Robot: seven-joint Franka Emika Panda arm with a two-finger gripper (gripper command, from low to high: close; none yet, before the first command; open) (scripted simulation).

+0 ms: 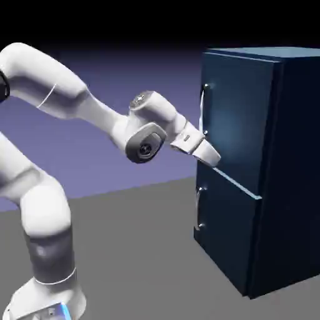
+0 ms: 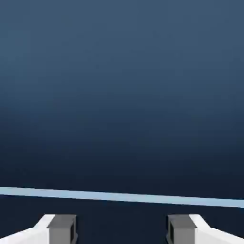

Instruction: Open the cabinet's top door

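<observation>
The tall navy-blue cabinet [image 1: 275, 169] stands at the exterior view's right. Its top door [image 1: 240, 119] carries a vertical silver bar handle [image 1: 203, 107] near its left edge. My gripper [image 1: 215, 161] sits right at the lower left corner of that door, below the handle and just above the seam with the shorter lower door [image 1: 225, 231]. In the hand view the door's blue panel [image 2: 122, 86] fills the picture, with a pale seam line [image 2: 122, 196] across the bottom. Both grey fingertips [image 2: 62, 228] show wide apart with nothing between them, so the gripper is open.
The lower door has its own silver handle [image 1: 199, 209]. The cabinet rests on the grey floor [image 1: 137, 250]. My white arm [image 1: 75, 100] reaches in from the exterior view's left.
</observation>
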